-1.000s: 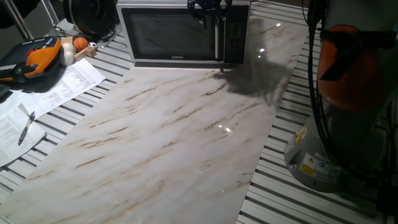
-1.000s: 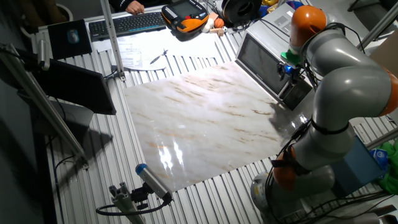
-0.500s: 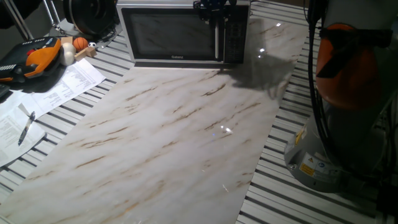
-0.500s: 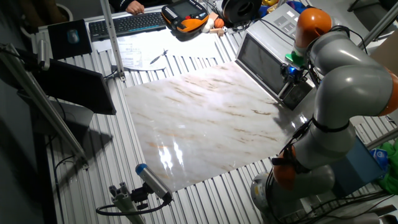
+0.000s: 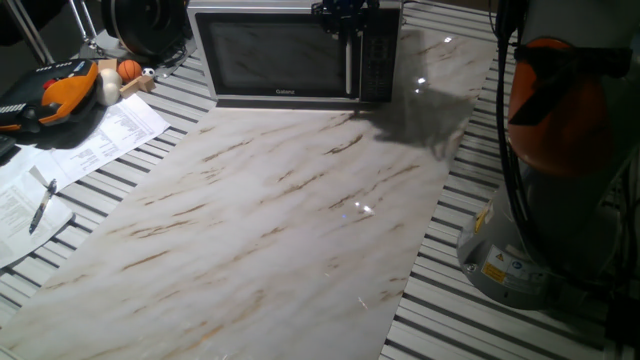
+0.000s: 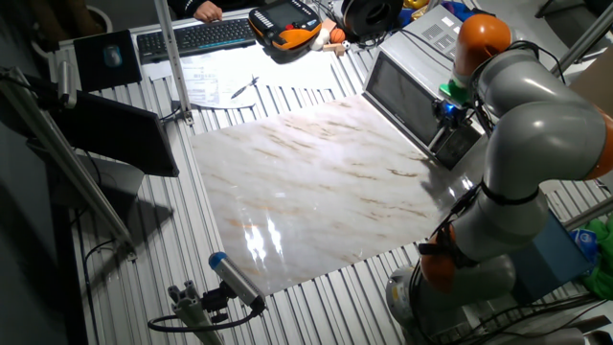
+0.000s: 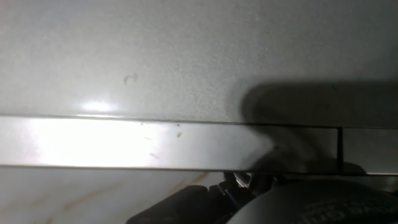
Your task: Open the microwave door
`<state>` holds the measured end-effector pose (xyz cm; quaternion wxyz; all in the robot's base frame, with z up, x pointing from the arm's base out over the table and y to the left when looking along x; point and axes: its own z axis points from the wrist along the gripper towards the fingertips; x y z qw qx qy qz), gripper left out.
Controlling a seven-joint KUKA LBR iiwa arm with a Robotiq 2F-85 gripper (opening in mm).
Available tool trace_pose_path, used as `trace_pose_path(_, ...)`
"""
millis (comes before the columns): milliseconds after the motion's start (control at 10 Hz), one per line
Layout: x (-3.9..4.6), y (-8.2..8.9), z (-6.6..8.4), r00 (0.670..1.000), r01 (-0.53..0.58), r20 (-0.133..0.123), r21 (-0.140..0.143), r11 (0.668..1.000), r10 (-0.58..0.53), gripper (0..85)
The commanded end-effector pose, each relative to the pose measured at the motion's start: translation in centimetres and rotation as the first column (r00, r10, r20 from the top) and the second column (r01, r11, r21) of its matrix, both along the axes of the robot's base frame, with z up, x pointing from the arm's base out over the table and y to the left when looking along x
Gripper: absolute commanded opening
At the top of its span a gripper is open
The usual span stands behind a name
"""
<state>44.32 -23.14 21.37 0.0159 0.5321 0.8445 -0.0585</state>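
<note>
In one fixed view the microwave (image 5: pixel 295 52) stands at the table's far edge, its microwave door (image 5: pixel 275 55) shut; the gripper (image 5: pixel 342 12) hangs at the top of the vertical handle (image 5: pixel 349 62); in the other fixed view the gripper (image 6: pixel 446 108) meets that edge; the hand view shows metal, marble and only part of the gripper, so its grip cannot be told; the stiff, hinged, likely slippery door is best hooked behind the handle.

Marble slab (image 5: pixel 280 210), papers w/ pen (image 5: pixel 42 205) (left), keyboard (image 6: pixel 182 38).
</note>
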Motion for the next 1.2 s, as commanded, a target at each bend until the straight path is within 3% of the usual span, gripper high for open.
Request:
trace_pose_path(0,0.14,0.0,0.0,1.000,-0.007,0.006,-0.004,1.000,0.007,0.0)
trace_pose_path(700,0.13,1.7,0.3,0.999,0.028,0.023,-0.010,1.000,-0.028,0.0)
trace_pose_path(1000,0.26,2.9,0.3,0.996,0.076,0.036,0.002,0.997,-0.076,0.0)
trace_pose_path(1100,0.47,3.5,0.5,0.995,0.094,0.031,0.003,0.996,-0.094,17.0)
